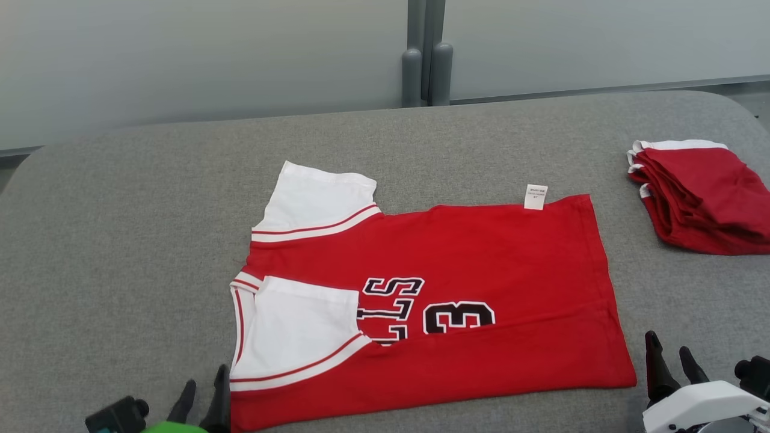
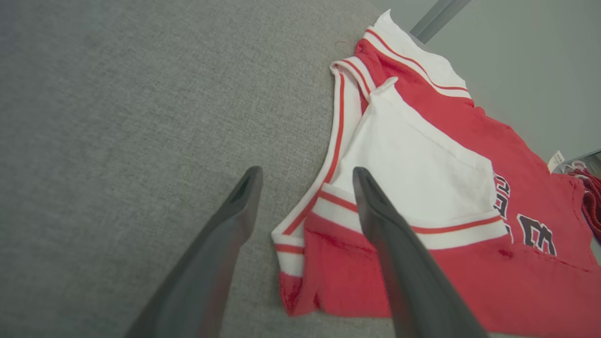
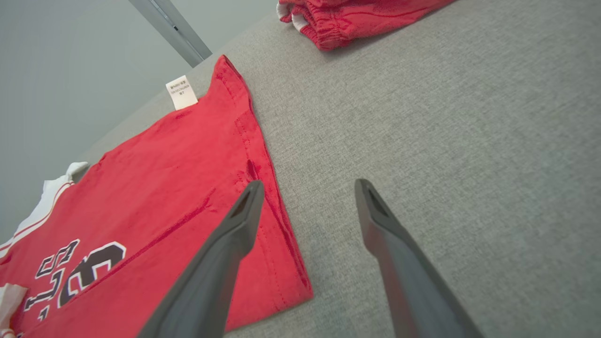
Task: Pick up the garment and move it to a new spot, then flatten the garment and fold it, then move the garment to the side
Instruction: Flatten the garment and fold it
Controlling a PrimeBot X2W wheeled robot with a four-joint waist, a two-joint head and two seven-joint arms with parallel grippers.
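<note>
The garment (image 1: 469, 264) is a red jersey with white sleeves, dark lettering and a small white label. It lies flat on the grey table, its near long edge folded over toward the middle. My left gripper (image 1: 204, 400) stands open at the jersey's near left corner, nothing between its fingers; in the left wrist view the left gripper (image 2: 305, 176) straddles the striped edge of the garment (image 2: 422, 188). My right gripper (image 1: 672, 355) is open just right of the near right corner. In the right wrist view the right gripper (image 3: 307, 188) hovers beside the hem of the garment (image 3: 178, 188).
A pile of folded red clothes (image 1: 704, 192) sits at the table's right edge, also seen as folded clothes (image 3: 352, 19) in the right wrist view. The grey fabric table (image 1: 150, 228) ends at a pale wall with two grey posts (image 1: 427, 72) behind.
</note>
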